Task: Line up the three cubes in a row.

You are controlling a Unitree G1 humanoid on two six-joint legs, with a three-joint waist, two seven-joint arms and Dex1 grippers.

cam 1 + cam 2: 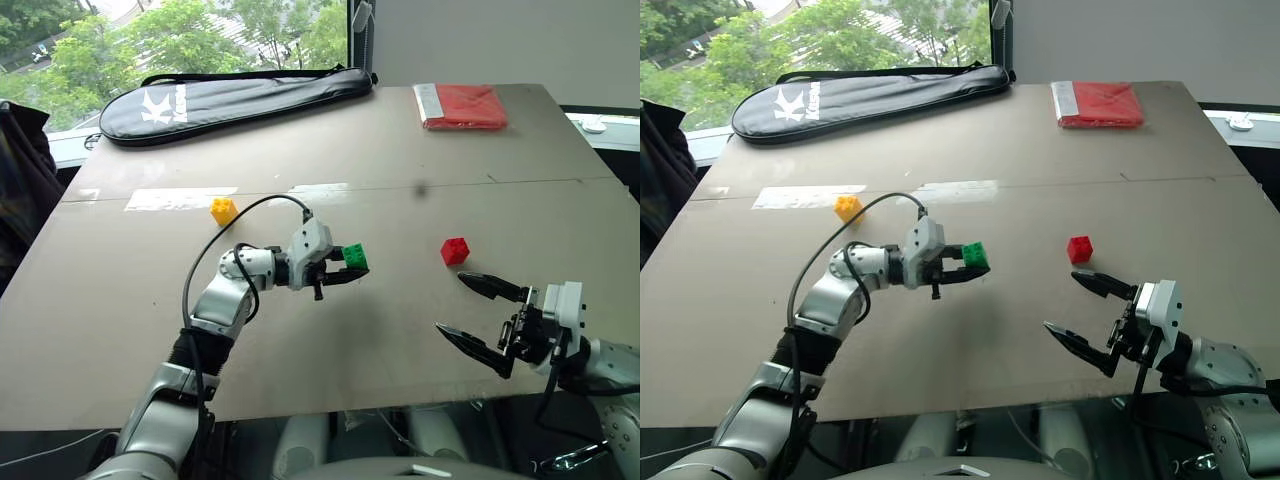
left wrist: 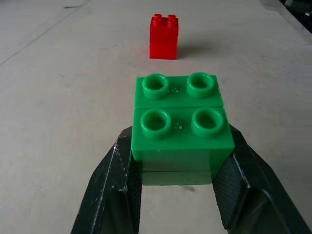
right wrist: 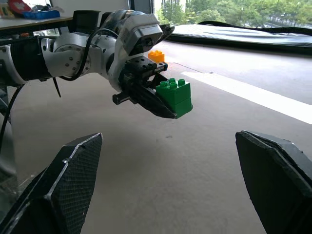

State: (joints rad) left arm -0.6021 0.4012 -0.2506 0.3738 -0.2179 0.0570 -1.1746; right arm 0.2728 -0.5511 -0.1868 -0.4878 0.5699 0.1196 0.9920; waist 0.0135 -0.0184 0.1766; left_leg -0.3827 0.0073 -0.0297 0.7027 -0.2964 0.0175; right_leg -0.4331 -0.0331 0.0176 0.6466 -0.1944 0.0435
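Observation:
My left gripper is shut on the green cube and holds it just above the table's middle, pointing right. The wrist view shows the studded green cube clamped between both black fingers, with the red cube standing on the table beyond it. That red cube sits to the right of the held one. The yellow cube rests on the table to the left, farther back. My right gripper hovers open near the front right edge, just in front of the red cube.
A long black racket bag lies across the table's far left. A flat red packet lies at the far right. The brown table has a seam running across it, with a pale tape strip near the yellow cube.

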